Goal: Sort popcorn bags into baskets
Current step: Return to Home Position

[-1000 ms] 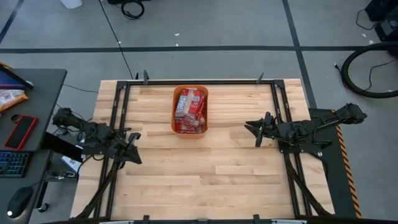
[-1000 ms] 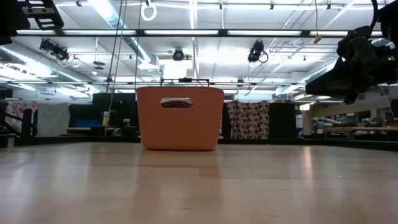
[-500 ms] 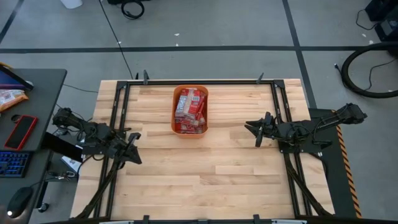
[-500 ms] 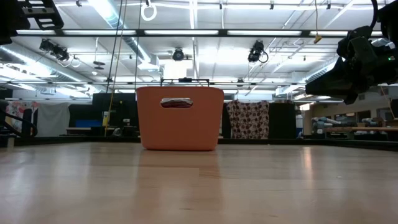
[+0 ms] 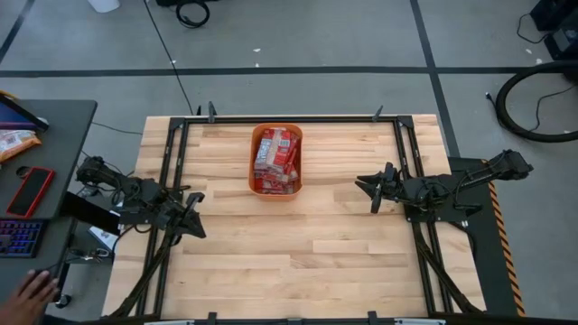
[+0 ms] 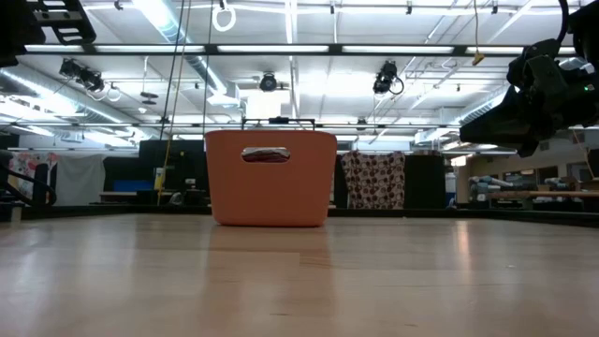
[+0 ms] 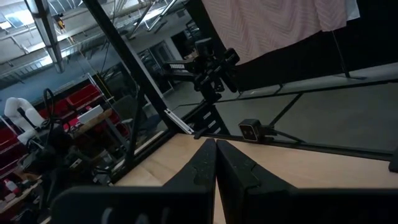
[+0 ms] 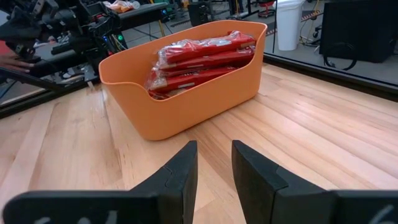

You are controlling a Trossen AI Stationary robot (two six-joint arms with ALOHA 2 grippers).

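Observation:
The orange basket stands on the far middle of the table, and several red popcorn bags lie stacked inside it. In the right wrist view the bags lie within the basket's rim. The low view shows only the basket's end wall with its handle slot. My left gripper waits shut over the table's left side. My right gripper hovers open to the right of the basket, pointing toward it. The same grippers show as my left gripper and my right gripper in their wrist views.
Black frame rails run along the table's left, right and far sides. A grey side desk left of the table carries a red smartphone and a keyboard. A person's hand shows at its near end. Bare wood lies in front of the basket.
Both arms and the basket have kept still. A person's hand has come into the high view at the near left corner, beside the side desk.

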